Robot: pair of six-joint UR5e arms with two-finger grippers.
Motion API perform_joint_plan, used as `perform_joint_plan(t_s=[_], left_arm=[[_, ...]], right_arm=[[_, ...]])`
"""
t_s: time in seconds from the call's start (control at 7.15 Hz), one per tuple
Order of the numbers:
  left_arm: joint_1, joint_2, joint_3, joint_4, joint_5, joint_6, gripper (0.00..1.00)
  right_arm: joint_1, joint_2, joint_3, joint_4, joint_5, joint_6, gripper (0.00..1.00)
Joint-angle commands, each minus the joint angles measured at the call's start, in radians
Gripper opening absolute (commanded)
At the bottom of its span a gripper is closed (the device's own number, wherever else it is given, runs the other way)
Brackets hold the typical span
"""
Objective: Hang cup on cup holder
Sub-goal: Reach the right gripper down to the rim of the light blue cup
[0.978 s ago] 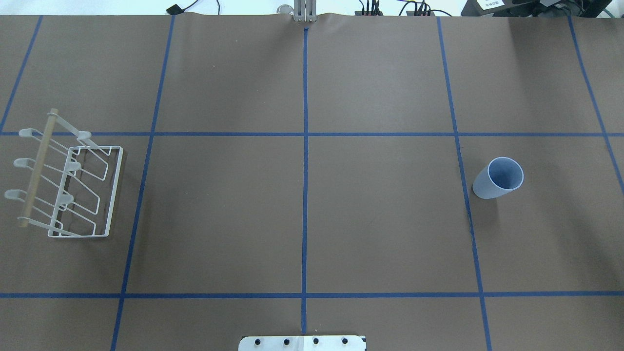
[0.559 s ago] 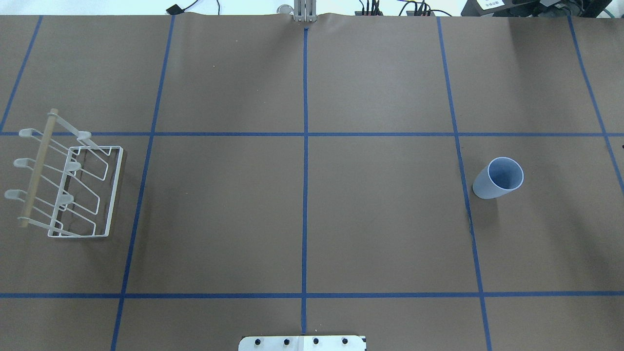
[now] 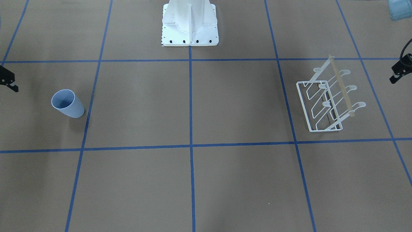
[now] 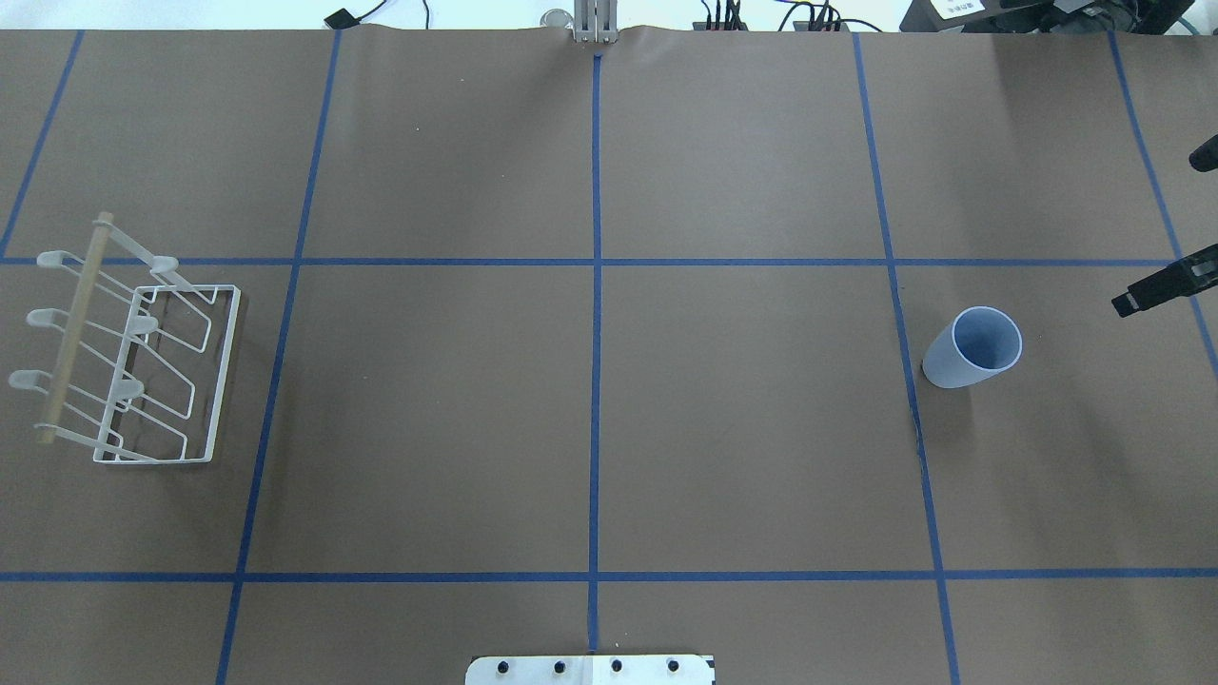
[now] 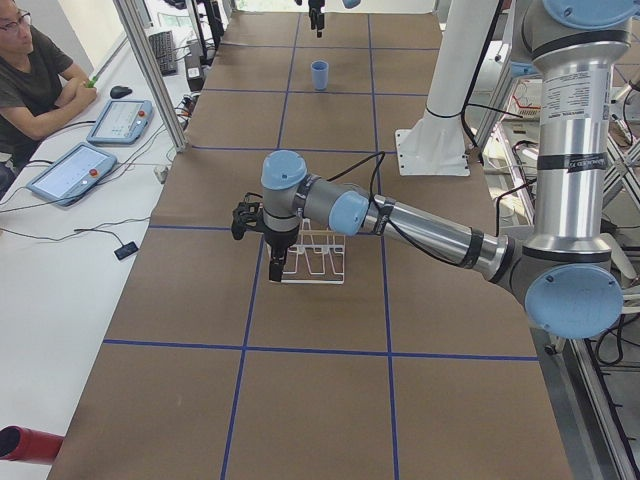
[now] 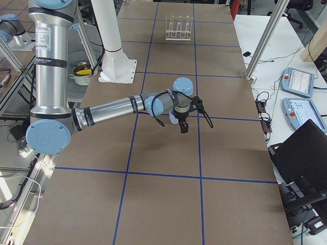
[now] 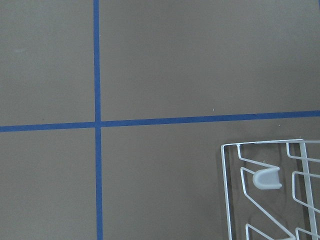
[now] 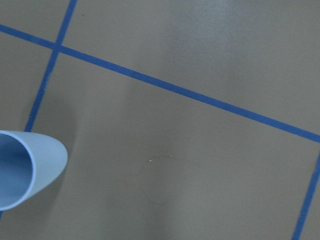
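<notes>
**A:** Two pincers, neither touching anything. The right pincer [image 4: 1159, 233] shows one dark tip at the overhead view's edge, and I read it as spread. The left pincer [image 3: 400, 69] is half cut off, and I cannot tell how it stands.

**B:** And the cup?

**A:** The cup [image 4: 971, 350] stands mouth up on the table, below the right pincer and just inward of it. The rack [image 4: 74, 328] is well apart from that pincer, at the table's other end, beside and below the left one.

**B:** What might go wrong?

**A:** The cup is smooth and tapered, so a pinch on its wall could squeeze it out or tip it. It must also be turned over to sit on a prong. The light wire rack may slide if nudged.

**B:** Surroundings?

**A:** The table [image 4: 428, 428] is covered in brown paper with a grid of blue tape. An operator [image 5: 35, 75] sits at a side bench with tablets [image 5: 72, 170].
</notes>
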Motion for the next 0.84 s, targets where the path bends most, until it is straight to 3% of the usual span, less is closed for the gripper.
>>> perform_joint_plan(t_s=[0.0,0.7], left_arm=[[0.001,-0.001,0.0,0.002,0.001,0.001,0.98],[0.0,-0.001,0.002,0.002,0.006,-0.001,0.98]], right_arm=[[-0.094,0.004,0.002,0.068,-0.008,0.144,0.99],[-0.16,0.025,-0.005,0.069,-0.017,0.147,0.95]])
